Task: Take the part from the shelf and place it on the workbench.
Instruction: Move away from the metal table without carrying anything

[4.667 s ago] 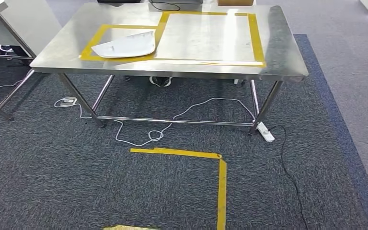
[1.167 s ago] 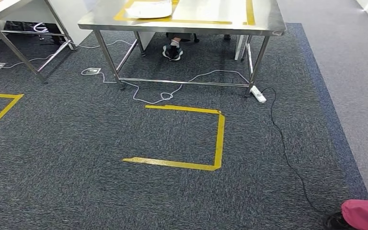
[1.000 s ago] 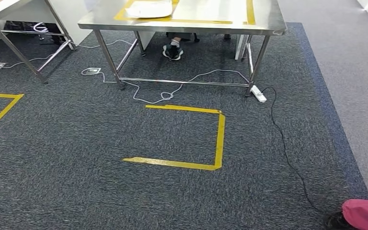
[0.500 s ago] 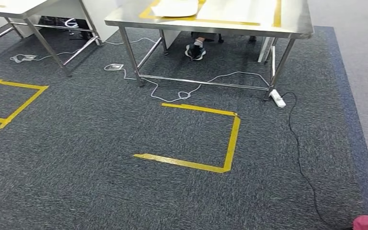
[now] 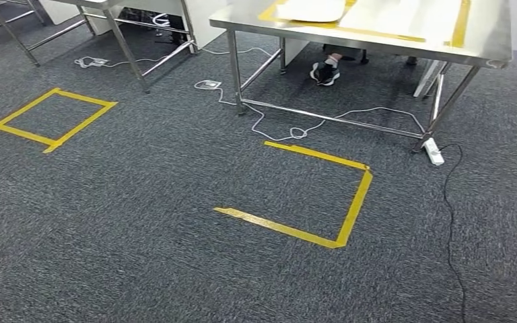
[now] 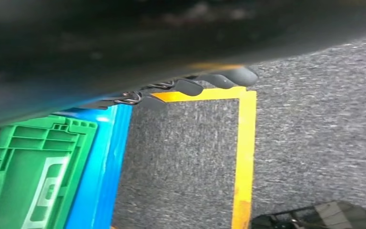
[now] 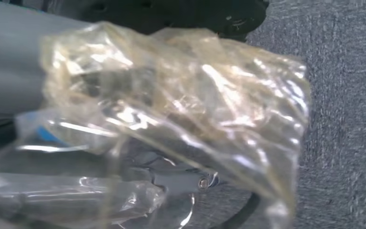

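Clear crinkled plastic, a bag or wrapping (image 7: 171,109), lies right across your right hand (image 7: 9,81) in its wrist view and hides the fingers. I cannot tell whether the hand grips it or the film only drapes there, nor whether anything is inside. If it is loosely held, a walking step could shake it off onto the carpet.

Your left hand (image 6: 205,83) hangs with its dark fingertips (image 6: 240,75) showing and nothing seen in them; how wide it stands I cannot tell. Just beyond it sit a green crate (image 6: 24,176) with a blue edge (image 6: 105,167) beside it and a corner of yellow floor tape (image 6: 245,152). A swing of that arm during a turn could clip the crate.

Further out, the head view shows the steel workbench (image 5: 377,37) well off, with a white moulded part (image 5: 309,9) lying on its top inside a taped frame. Between you and it are the taped floor square (image 5: 350,208), a black cable (image 5: 451,222) trailing from a power strip (image 5: 434,151), and white leads looped by the table legs. Any of these could snag a foot. A person's shoe (image 5: 324,70) rests under the bench, so a close approach risks contact.
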